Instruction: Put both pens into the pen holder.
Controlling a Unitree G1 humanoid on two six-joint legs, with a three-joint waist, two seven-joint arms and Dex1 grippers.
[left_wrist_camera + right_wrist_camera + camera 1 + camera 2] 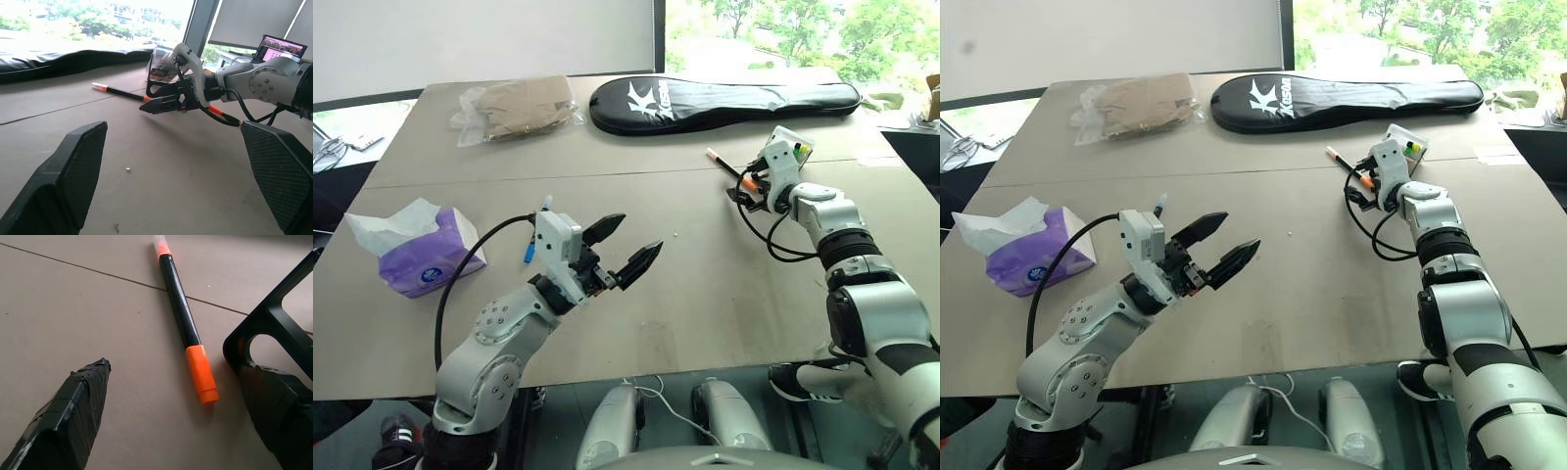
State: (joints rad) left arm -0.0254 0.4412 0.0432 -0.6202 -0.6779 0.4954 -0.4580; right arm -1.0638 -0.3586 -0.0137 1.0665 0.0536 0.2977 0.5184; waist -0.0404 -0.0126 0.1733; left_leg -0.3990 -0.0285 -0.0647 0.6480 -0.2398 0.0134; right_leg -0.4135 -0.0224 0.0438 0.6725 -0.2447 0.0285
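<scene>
Reaching down at the far side of the desk (705, 294), the right gripper (181, 396) is spread wide over the orange-and-black pen (183, 320), nothing held. The pen lies flat, just beside the pen holder (793, 149). One finger (279, 406) sits by the holder's black frame, so the holder could be bumped. The left gripper (625, 247) is open and empty.

Both eye views look down over the table (705, 294) from the head; wrist views skim it, sharing the pen (183, 318).
</scene>
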